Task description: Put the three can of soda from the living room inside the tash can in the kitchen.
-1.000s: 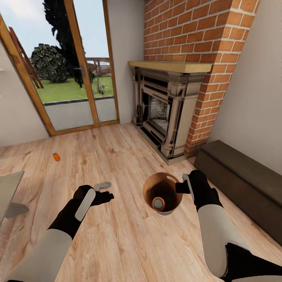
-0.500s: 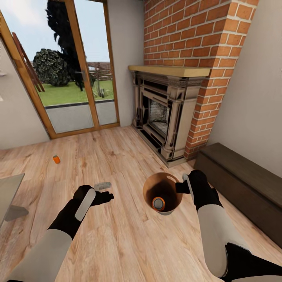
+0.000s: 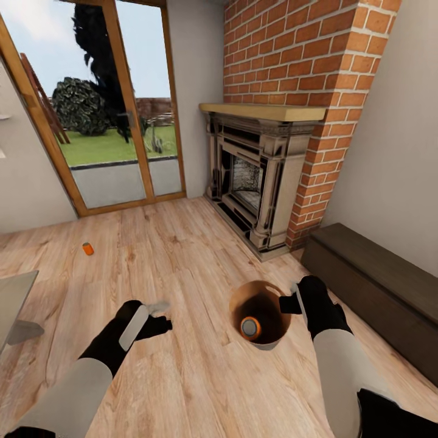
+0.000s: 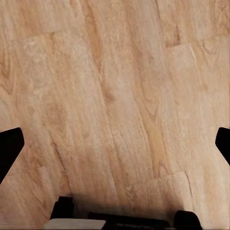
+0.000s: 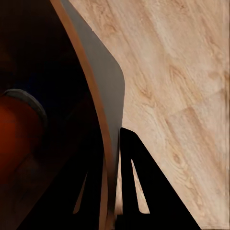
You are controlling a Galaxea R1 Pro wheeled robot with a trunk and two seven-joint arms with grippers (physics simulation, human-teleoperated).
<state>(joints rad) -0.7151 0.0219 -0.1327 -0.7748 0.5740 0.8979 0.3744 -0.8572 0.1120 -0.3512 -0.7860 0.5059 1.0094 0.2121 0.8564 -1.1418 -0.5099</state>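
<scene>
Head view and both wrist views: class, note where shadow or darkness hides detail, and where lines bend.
Head view: the copper-brown round bin has a dark inside around an orange can; the wooden door frame bows near the edge. Left wrist view: shadow darkens the wood floor. Right wrist view: the bin's interior is nearly black.

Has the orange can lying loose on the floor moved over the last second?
No. The can keeps its spot on the floor in front of the glass door; its slight shift matches the door's, so the camera moved.
</scene>
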